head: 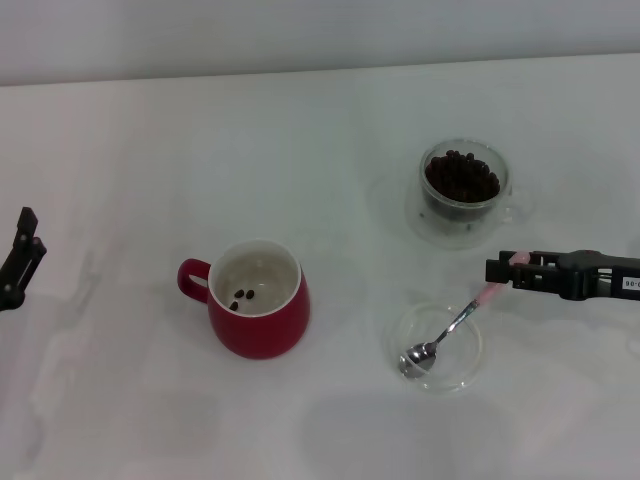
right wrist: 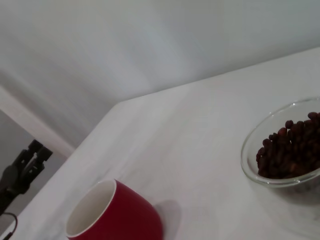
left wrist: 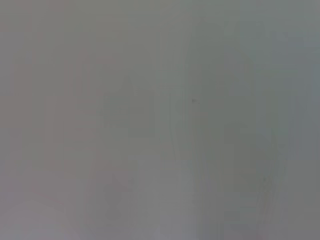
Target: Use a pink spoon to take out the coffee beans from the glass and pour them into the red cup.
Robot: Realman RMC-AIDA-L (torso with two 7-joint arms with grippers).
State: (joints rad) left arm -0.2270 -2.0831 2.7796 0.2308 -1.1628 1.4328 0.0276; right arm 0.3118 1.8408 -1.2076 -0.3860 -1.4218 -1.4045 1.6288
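We have our right gripper (head: 503,270) reaching in from the right edge of the white table (head: 330,130), black fingers opening at the tip of the pale pink handle of the slim silver-bowled pink spoon (head: 450,325). The spoon slants down and to our left, its shiny bowl resting inside the flat shallow clear glass dish (head: 436,347) near the front of the table. The spoon bowl looks bare from the head view.

Just behind our gripper stands the small clear double-walled glass (head: 463,190), upright, with a heap of dark brown coffee beans (head: 461,177) filling it; in the right wrist view the glass (right wrist: 282,150) and its beans (right wrist: 290,150) sit close by.

Well off to our left is the rounded glossy red cup (head: 257,298), upright, loop handle turned to our left, with a few beans lying on its white inside. The right wrist view catches the red cup (right wrist: 117,215) too.

Our left gripper (head: 20,260) is parked at the far left edge; it is open, though we cannot tell how wide.
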